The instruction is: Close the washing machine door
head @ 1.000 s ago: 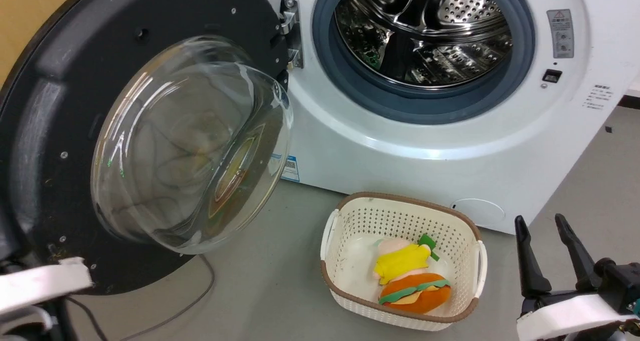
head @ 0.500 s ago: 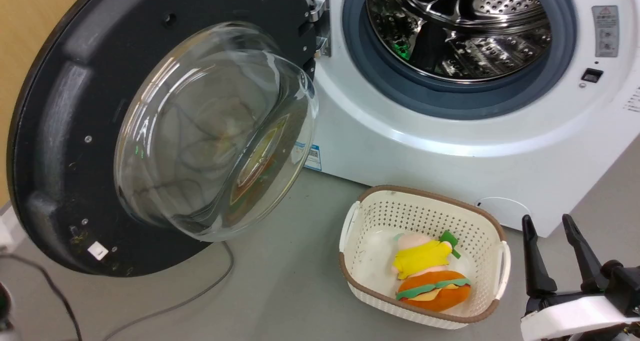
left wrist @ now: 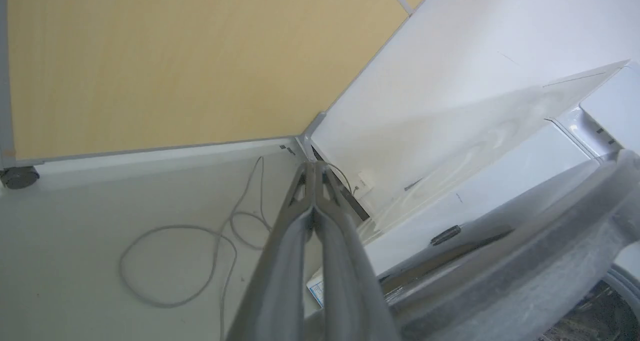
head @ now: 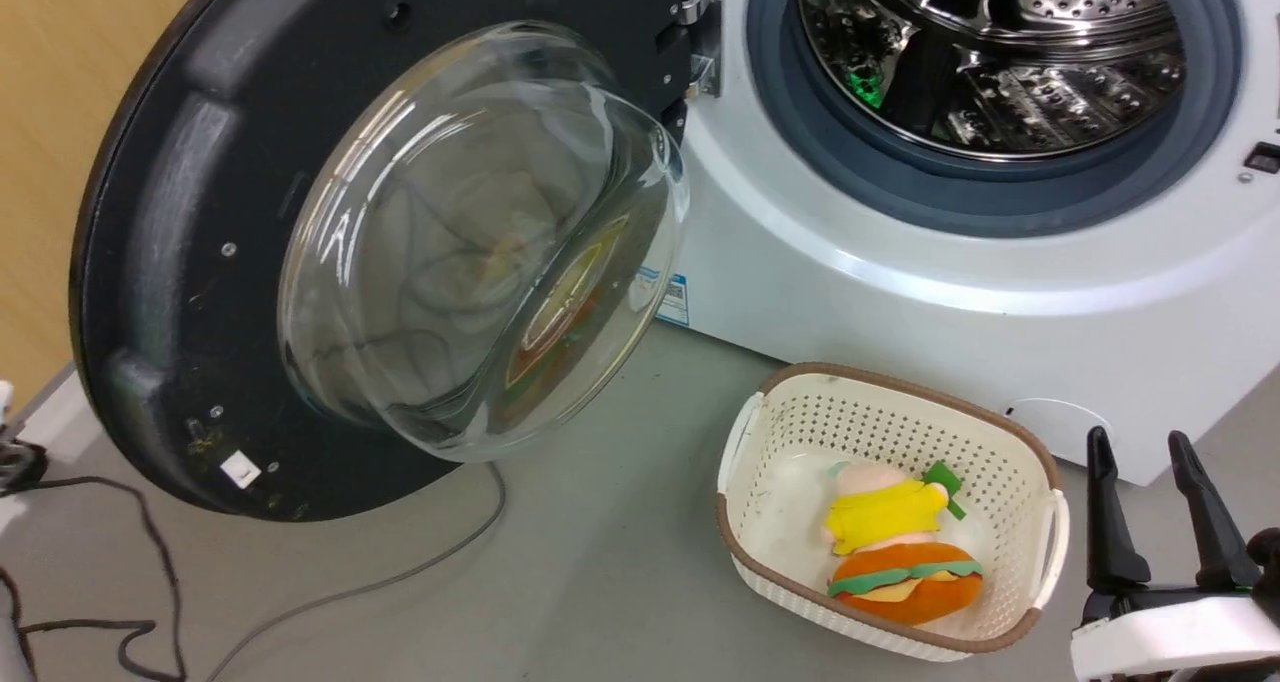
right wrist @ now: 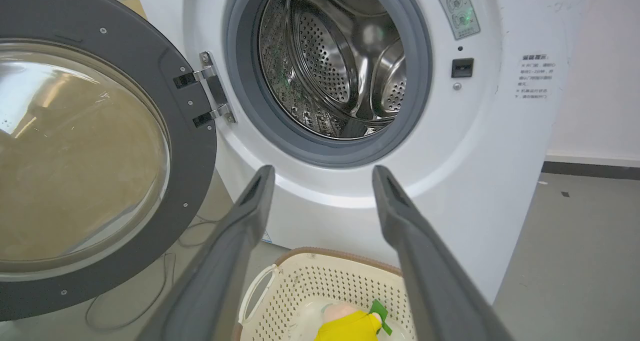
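The washing machine door [head: 170,262] stands wide open, left of the washing machine [head: 900,302] (hinged beside the drum). The right gripper [head: 1140,440] hangs near a basket [head: 790,402] — fingers apart, empty. The left gripper [left wrist: 314,168] has its fingers pressed together — nothing between them.

Black washing machine door [head: 140,262], white washing machine [head: 900,302], cream basket [head: 880,422]
We see the door's glossy black around a clear glass bowl [head: 470,242], a grey gasket [head: 1000,202] ringing a shiny steel drum [head: 1000,62] dotted with holes, a brown rim on the perforated basket, and a plush toy [head: 900,552] in yellow, orange and green; the floor [head: 600,582] is grey, the wall [head: 60,112] tan.
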Controlling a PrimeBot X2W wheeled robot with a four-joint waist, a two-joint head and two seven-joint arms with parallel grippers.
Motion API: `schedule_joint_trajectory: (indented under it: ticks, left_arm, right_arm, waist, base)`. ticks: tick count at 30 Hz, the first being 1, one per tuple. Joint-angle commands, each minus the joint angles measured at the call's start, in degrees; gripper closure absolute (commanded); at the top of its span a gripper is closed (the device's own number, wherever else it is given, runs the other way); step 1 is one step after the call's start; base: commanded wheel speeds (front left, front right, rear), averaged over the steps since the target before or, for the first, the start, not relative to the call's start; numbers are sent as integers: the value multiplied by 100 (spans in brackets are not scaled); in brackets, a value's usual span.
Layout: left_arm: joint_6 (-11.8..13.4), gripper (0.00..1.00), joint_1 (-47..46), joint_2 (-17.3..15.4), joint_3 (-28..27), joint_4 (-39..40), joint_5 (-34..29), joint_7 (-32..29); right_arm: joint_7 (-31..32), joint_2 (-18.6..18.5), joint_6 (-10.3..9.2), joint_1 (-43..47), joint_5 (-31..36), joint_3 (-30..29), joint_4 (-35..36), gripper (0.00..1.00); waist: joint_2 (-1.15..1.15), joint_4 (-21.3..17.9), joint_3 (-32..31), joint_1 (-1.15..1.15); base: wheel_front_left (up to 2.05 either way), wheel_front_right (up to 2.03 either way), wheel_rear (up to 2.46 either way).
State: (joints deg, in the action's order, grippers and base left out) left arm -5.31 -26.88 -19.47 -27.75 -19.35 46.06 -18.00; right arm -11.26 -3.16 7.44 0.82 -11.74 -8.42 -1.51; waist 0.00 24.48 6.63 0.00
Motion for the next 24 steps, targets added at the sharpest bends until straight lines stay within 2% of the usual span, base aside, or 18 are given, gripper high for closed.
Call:
schedule_joint_trajectory:
  ticks: [1, 9, 18, 24]
  left_arm:
    - [-50, 100, -82, -43, 28, -50, 207, -157]
    - [-101, 100, 357, -126, 585, 72, 1237, -1118]
    - [-157, 100, 978, -307, 1114, 409, 2178, -1622]
    - [-194, 100, 1313, -287, 1519, 900, 2846, -1946]
  right_arm:
    - [-56, 22, 4, 2, -47, -31, -29, 0]
    - [-152, 24, 4, -35, -141, -39, -102, 0]
    - [-259, 26, 4, -10, -268, -156, -179, 0]
    - [-331, 27, 4, -26, -333, -182, -257, 0]
  waist:
    - [0, 43, 21, 0]
    - [0, 237, 23, 0]
    - [0, 460, 12, 0]
    - [0, 611, -2, 0]
  base:
    - [0, 0, 0]
    - [0, 0, 0]
    - [0, 0, 0]
    - [0, 0, 0]
